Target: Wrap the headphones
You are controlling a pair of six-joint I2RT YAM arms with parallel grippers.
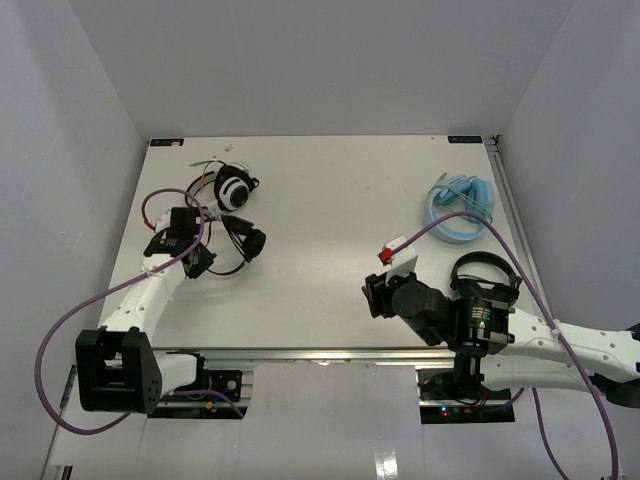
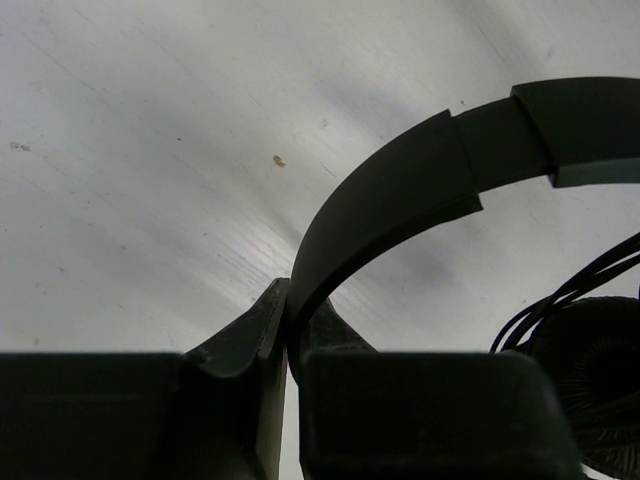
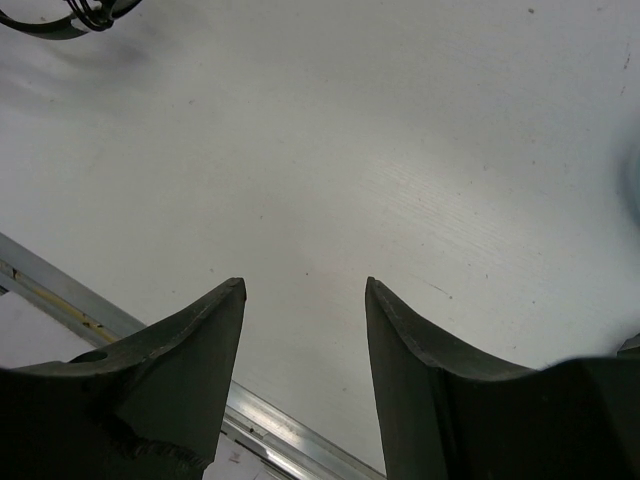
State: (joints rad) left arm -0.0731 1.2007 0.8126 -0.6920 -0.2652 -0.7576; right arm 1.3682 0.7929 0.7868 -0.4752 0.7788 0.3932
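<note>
The black headphones (image 1: 247,243) lie at the table's left side, with their thin black cable looped beside the earcup. My left gripper (image 1: 200,262) is shut on their headband. In the left wrist view the headband (image 2: 400,190) arcs up from between my closed fingers, where the left gripper (image 2: 292,300) pinches it. One round earcup (image 2: 600,390) and strands of cable (image 2: 570,295) sit at the lower right. My right gripper (image 1: 372,295) is open and empty over bare table near the front edge. It also shows in the right wrist view (image 3: 305,285), with a bit of the black headband (image 3: 50,25) at the top left.
A white-and-black pair with green cable (image 1: 235,188) lies just behind the black headphones. A light blue pair (image 1: 460,208) lies at the back right. Another black pair (image 1: 487,272) sits beside my right arm. The metal front rail (image 3: 270,420) runs just below my right gripper.
</note>
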